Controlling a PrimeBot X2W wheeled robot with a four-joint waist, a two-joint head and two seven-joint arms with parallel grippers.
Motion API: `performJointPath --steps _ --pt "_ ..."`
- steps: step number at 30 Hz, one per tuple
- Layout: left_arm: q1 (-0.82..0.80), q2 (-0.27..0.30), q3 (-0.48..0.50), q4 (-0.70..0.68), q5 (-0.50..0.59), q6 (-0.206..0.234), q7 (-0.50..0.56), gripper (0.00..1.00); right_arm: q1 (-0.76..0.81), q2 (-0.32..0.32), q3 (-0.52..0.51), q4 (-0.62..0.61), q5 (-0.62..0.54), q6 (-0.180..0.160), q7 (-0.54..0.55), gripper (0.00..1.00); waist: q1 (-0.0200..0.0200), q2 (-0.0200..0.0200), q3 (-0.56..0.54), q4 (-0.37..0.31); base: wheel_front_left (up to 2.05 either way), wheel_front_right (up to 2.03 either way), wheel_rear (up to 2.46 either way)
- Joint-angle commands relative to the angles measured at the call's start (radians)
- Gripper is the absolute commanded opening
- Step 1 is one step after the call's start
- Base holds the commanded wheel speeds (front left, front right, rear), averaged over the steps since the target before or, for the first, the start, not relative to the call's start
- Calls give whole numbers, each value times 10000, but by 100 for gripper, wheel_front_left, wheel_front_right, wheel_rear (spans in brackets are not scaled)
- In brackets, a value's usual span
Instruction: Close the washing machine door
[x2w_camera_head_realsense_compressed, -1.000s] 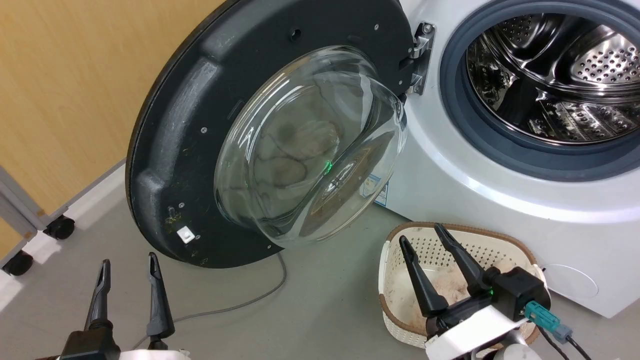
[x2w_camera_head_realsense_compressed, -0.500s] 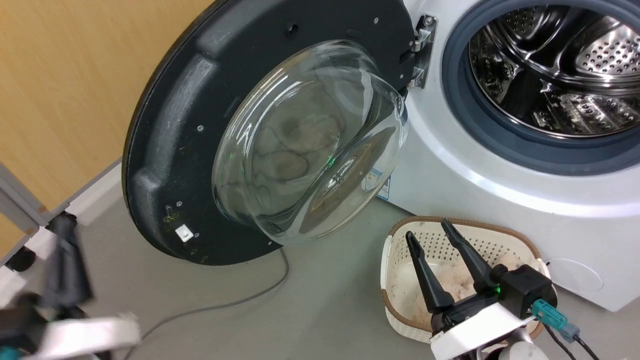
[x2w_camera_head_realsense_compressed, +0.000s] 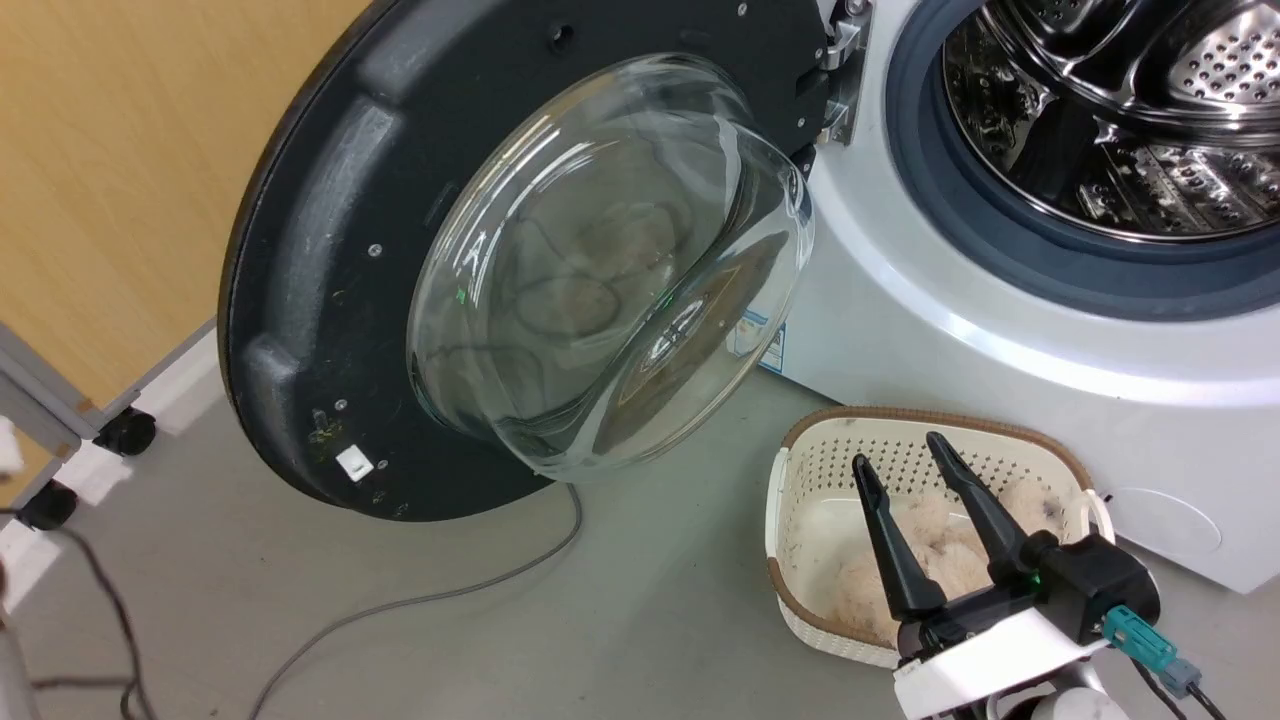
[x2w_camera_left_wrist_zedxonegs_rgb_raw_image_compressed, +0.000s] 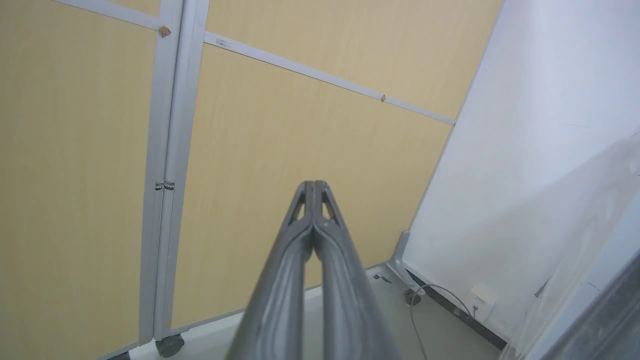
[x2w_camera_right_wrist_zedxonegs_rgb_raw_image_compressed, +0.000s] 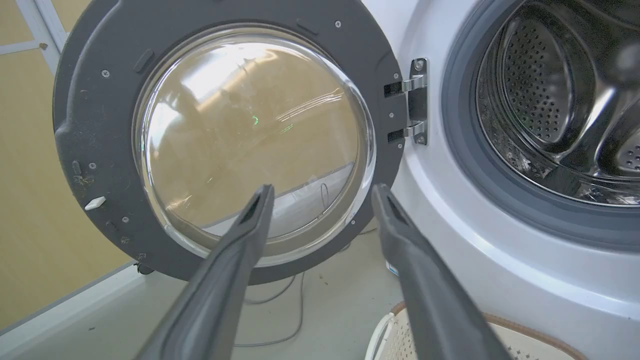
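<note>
Washer (x2w_camera_head_realsense_compressed: 1000, 330) seen at right of head view, drum exposed at upper right. Door (x2w_camera_head_realsense_compressed: 330, 250) swung wide open across upper left and centre, hinged at top centre, untouched by either gripper. Basket (x2w_camera_head_realsense_compressed: 800, 470) set at lower right, just below washer front. Right gripper (x2w_camera_head_realsense_compressed: 897, 450) held over basket, fingers spread apart, empty. Left gripper (x2w_camera_left_wrist_zedxonegs_rgb_raw_image_compressed: 313, 186) fingers pressed together, aimed at wall panel. Step judged: approach, push not yet begun. Next: door's far rim to be reached from behind and pushed toward drum till latched.
</note>
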Motion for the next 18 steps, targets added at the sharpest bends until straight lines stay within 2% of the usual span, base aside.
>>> performJointPath --steps 1,5,8,12,15,18 --pt "-247 21 101 270 -241 -28 177 0 112 6 -30 -81 -42 6 -45 100 -1 0 36 -29 0 0 0" --pt "-1140 226 673 1794 -1414 -9 1069 0 99 42 -26 -135 -160 6 -45 100 -1 0 164 -207 0 0 0" --pt "-1895 -73 1458 2842 -2883 190 1945 0 49 51 -4 -146 -206 6 -45 100 -1 0 248 -313 0 0 0" --pt "-2575 -445 2259 3723 -4645 600 3612 0 -29 22 -1 -135 -255 6 -45 100 -1 0 346 -418 0 0 0" --pt "-2833 -594 2621 4112 -5528 772 4601 0 -90 8 -39 -114 -287 6 -45 100 -1 0 413 -482 0 0 0" --pt "-2902 -780 2721 4339 -6097 707 5428 0 -120 10 -103 -116 -301 6 -45 100 -1 0 449 -538 0 0 0"
